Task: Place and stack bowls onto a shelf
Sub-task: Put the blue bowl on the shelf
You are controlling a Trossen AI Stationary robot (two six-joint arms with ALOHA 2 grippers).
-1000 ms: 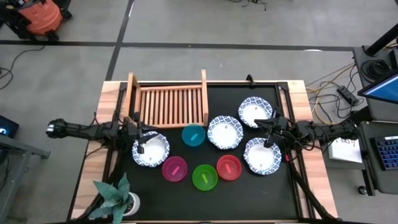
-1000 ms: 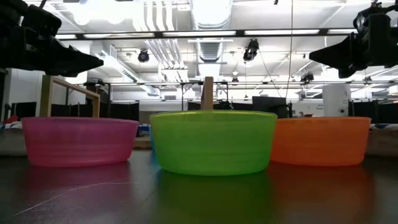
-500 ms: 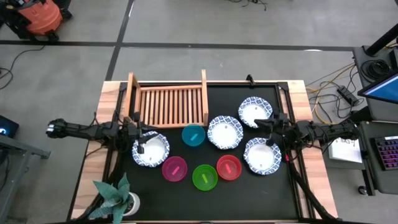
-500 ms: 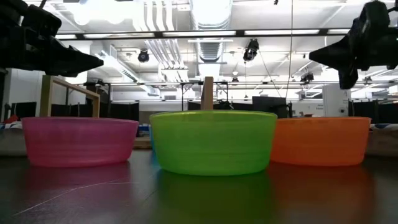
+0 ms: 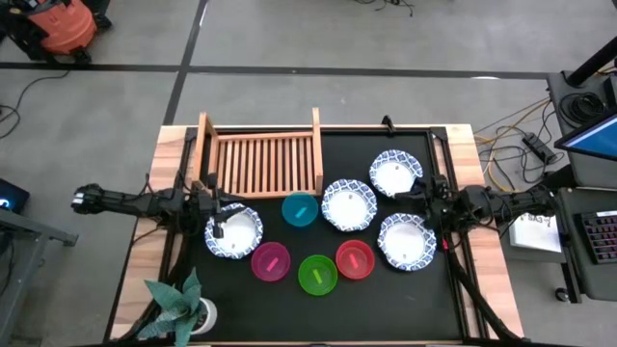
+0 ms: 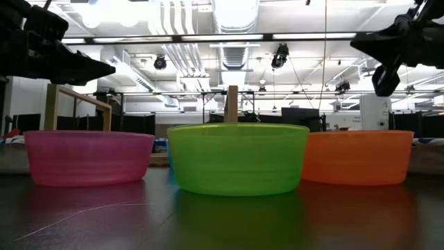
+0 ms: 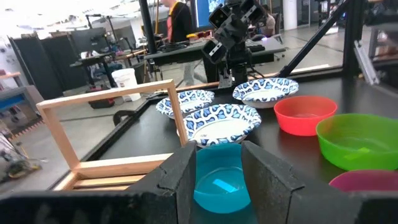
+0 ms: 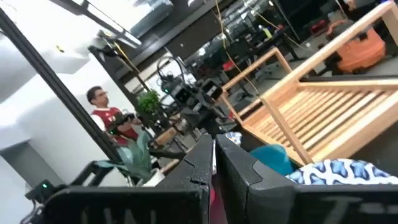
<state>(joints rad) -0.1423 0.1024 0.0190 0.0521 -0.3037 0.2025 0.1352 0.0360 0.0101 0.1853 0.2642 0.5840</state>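
Note:
Four white bowls with blue rims [image 5: 233, 231] [image 5: 348, 204] [image 5: 396, 173] [image 5: 406, 241] sit on the black mat. So do the cyan [image 5: 300, 209], magenta [image 5: 271, 261], green [image 5: 317, 275] and red [image 5: 355, 258] bowls. The wooden slatted shelf [image 5: 260, 159] stands at the far left with nothing on it. My left gripper [image 5: 218, 216] hovers open above the left white bowl's left rim, and the cyan bowl [image 7: 221, 180] shows between its fingers. My right gripper [image 5: 418, 200] hangs shut in the air between the two rightmost white bowls, well above the table in the low view [image 6: 374, 48].
A potted plant [image 5: 178, 308] stands at the table's near left corner. The shelf has raised side rails and upright posts [image 7: 177, 115]. A person in a red shirt [image 8: 109, 115] is in the room beyond the table. Bare mat lies along the near edge [image 5: 386, 308].
My right gripper has rolled about its wrist and risen a little, drawing slightly toward the table's right edge. The left arm and all bowls have kept still.

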